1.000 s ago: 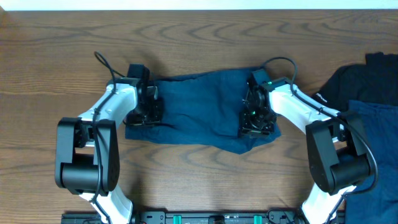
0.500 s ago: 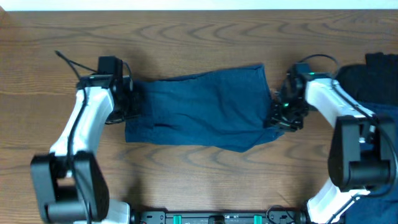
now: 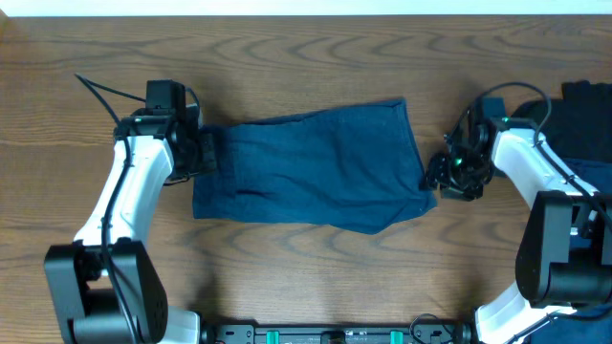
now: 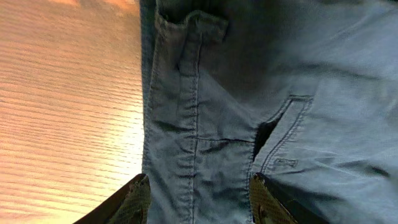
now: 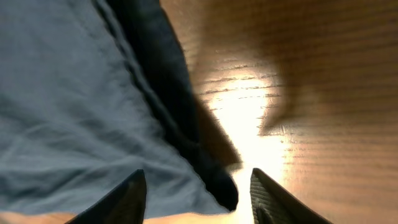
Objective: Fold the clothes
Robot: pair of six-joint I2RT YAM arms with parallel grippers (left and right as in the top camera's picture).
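Dark blue denim shorts [image 3: 311, 170] lie spread flat across the middle of the brown wooden worktop [image 3: 306, 57], waistband end toward my left arm and leg end toward my right; a second ago both my grippers sat on top of the cloth, well in from its ends, and since then both have drawn outward while the shorts have stayed where they were. My left gripper [image 3: 205, 151] now stands at the left edge of the denim; its wrist view shows the fingers spread wide [image 4: 200, 196] with the stitched waistband [image 4: 171, 118] running between them, not pinched. My right gripper [image 3: 442, 178] has gone furthest, from over the right part of the shorts to just off their right edge; seen from the wrist it is also wide open [image 5: 198, 195], and the dark folded hem [image 5: 174, 106] of one leg lies between the fingers with bare wood beside it; neither gripper holds anything. A black fabric top [image 3: 585, 107] lies at the far right edge of the worktop, apart from the shorts.
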